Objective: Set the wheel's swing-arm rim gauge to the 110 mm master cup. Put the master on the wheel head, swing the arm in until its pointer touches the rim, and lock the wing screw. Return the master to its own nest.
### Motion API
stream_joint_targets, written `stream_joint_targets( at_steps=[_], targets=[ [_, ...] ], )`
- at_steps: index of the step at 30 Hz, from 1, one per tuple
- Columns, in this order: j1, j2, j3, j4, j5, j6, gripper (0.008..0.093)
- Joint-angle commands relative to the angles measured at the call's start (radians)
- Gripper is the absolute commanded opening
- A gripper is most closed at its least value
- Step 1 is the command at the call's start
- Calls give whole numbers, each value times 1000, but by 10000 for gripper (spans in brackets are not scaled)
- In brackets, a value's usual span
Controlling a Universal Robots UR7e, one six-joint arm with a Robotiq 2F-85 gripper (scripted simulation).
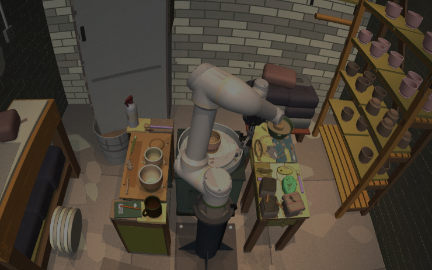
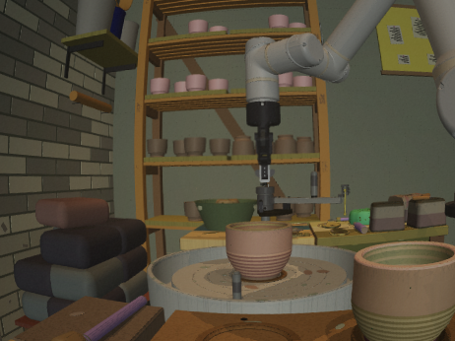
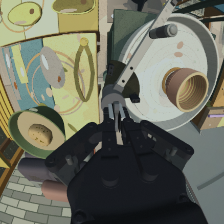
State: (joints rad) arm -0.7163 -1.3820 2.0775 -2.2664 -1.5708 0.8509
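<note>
The master cup (image 2: 258, 250) (image 3: 188, 88) (image 1: 214, 140), a pinkish ribbed cup, stands upright on the wheel head (image 1: 211, 149). The swing arm (image 2: 308, 200) (image 3: 143, 55), a flat grey bar, reaches from its pivot post at the wheel's right edge out along the splash pan, and its pointer is apart from the cup's rim. The wing screw (image 3: 116, 112) (image 2: 264, 178) stands on top of the pivot hub (image 2: 265, 200). My gripper (image 3: 116, 110) (image 2: 264, 176) (image 1: 251, 129) points straight down over the pivot. It is closed on the wing screw.
The splash pan's rim (image 3: 204, 46) rings the wheel. A green bowl with a sponge (image 3: 38, 130) and a tool table (image 1: 277, 178) lie right of the pivot. Two more cups (image 1: 152, 167) sit on the left board. Shelves of pots (image 1: 382, 83) stand behind.
</note>
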Motion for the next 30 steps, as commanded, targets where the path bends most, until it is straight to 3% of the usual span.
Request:
stream_joint_targets(
  at_steps=[1,16,30],
  targets=[
    [0,0,0,-1,0,-2,80],
    [0,0,0,-1,0,-115,80],
    [0,0,0,-1,0,-378,80]
  ],
)
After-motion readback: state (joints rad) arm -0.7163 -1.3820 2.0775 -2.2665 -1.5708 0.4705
